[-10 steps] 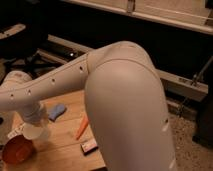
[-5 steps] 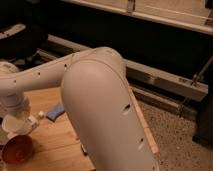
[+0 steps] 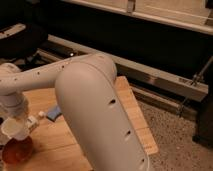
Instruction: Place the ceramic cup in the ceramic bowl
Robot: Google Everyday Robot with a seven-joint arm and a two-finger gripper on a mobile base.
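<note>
The arm (image 3: pixel 90 100) filled the middle of the view, its large white elbow segment in the foreground and its slimmer forearm reaching left over the wooden table (image 3: pixel 131 115). The claw (image 3: pixel 17 125) sat at the far left edge, low over the table, clenched on the ceramic cup (image 3: pixel 14 129). The cup, white and tilted, hung just above the ceramic bowl (image 3: pixel 16 150). The bowl, orange-red with a glossy inside, rested on the table at the lower left corner of the view, directly beneath the cup. Whether cup and bowl touched could not be determined. A small blue object (image 3: pixel 53 113) lay on the table near the claw, partly hidden behind the arm.
</note>
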